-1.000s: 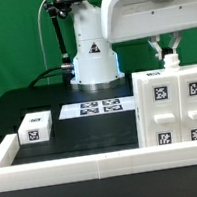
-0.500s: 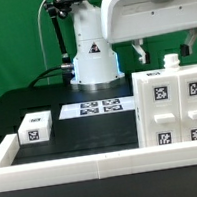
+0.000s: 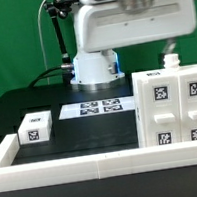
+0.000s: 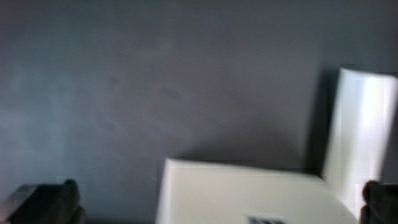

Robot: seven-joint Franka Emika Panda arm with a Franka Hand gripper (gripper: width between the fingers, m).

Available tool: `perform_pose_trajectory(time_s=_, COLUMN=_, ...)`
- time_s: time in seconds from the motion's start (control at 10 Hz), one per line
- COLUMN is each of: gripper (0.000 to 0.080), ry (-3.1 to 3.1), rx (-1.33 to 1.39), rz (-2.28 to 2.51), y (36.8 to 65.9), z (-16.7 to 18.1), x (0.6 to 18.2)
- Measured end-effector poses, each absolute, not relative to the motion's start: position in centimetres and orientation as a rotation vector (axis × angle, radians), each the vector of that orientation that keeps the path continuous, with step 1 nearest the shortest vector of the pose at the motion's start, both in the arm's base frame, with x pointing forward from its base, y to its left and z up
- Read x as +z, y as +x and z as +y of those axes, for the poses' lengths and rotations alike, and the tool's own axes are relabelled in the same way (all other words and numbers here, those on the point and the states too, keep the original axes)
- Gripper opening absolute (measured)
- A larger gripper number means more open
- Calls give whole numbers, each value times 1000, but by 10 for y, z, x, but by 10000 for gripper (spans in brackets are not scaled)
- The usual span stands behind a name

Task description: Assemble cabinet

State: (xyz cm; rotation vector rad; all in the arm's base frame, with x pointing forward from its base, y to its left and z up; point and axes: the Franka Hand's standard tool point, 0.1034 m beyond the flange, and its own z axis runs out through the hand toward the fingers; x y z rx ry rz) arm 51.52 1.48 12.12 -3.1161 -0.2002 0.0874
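The cabinet (image 3: 173, 107) is the large white tagged box at the exterior view's right, standing on the black table. A small white knob (image 3: 169, 61) sticks up from its top. In the wrist view the cabinet's white top (image 4: 249, 190) lies below my gripper (image 4: 210, 205), beside a tall white part (image 4: 365, 120). The gripper's dark fingertips (image 4: 45, 200) stand far apart with nothing between them, so it is open. In the exterior view the white hand body (image 3: 137, 21) shows, above the cabinet; its fingers show below it, spread apart.
A small white tagged block (image 3: 35, 127) lies at the exterior view's left. The marker board (image 3: 98, 108) lies in front of the robot base (image 3: 94, 67). A low white rail (image 3: 96, 167) edges the table's front.
The fingers were shut together behind the knob on the cabinet's top, then spread wide. The hand has since come down a little and shifted toward the exterior view's left.
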Motion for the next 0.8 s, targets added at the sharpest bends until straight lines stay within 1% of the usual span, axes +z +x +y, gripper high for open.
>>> perform_pose_trajectory(time_s=0.2, gripper=796, ry=-3129, rx=66, rz=-232, y=502, z=-36, x=110)
perform_pose_trajectory(time_s=0.4, gripper=796, ry=-3141, rx=84, rz=-211, y=495, z=-73, x=102)
perform_pose_trajectory(time_s=0.5, gripper=796, ry=-3144, rx=95, rz=-201, y=495, z=-82, x=99)
perform_pose_trajectory(time_s=0.8, gripper=796, ry=-3143, rx=97, rz=-208, y=495, z=-79, x=98)
